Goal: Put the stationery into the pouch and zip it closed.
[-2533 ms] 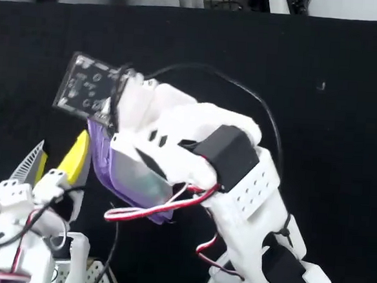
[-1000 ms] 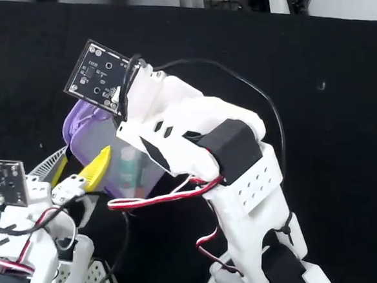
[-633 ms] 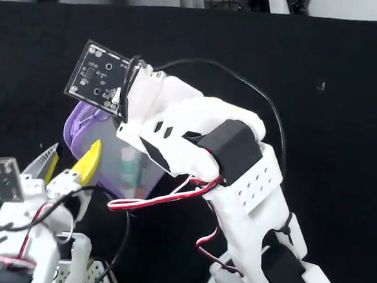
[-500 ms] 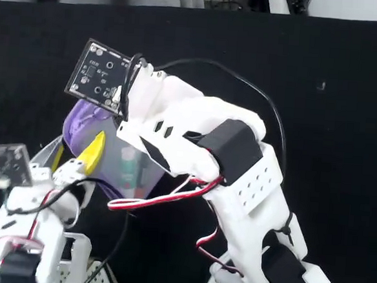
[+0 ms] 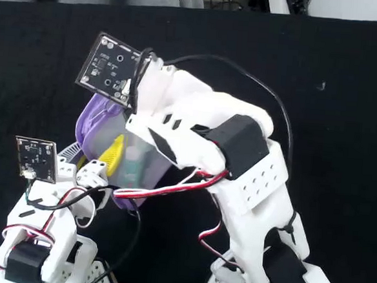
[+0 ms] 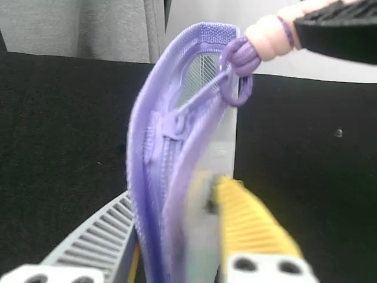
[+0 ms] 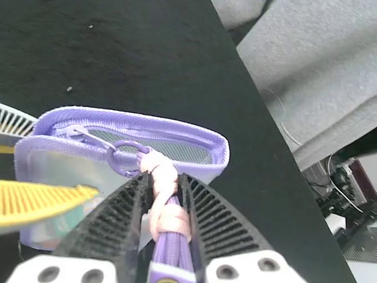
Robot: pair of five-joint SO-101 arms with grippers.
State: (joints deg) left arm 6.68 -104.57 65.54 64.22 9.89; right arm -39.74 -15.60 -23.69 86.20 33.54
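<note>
A purple pouch (image 5: 94, 123) with a clear side hangs above the black table. Its top edge gapes, showing mesh lining (image 7: 159, 148). My right gripper (image 7: 160, 175) is shut on the peach charm (image 7: 164, 197), which is tied to the zipper's pull ring (image 7: 126, 158). Coloured stationery (image 5: 132, 167) shows through the clear side. My left gripper (image 5: 94, 153) is open and straddles the pouch's lower part (image 6: 171, 165). Its yellow finger (image 6: 247, 227) lies against the clear face and its grey finger (image 6: 97, 247) stands on the other side. The zipper slider (image 6: 171, 127) sits partway down the edge.
The large white right arm (image 5: 238, 164) leans across the middle of the black table (image 5: 345, 126). The left arm's base (image 5: 35, 247) stands at the near left corner. Red and black cables (image 5: 172, 189) hang under the right arm. Grey cloth lies beyond the far edge.
The left gripper has come down and moved right, so its fingers now flank the pouch. The right arm has carried the pouch slightly up and to the right.
</note>
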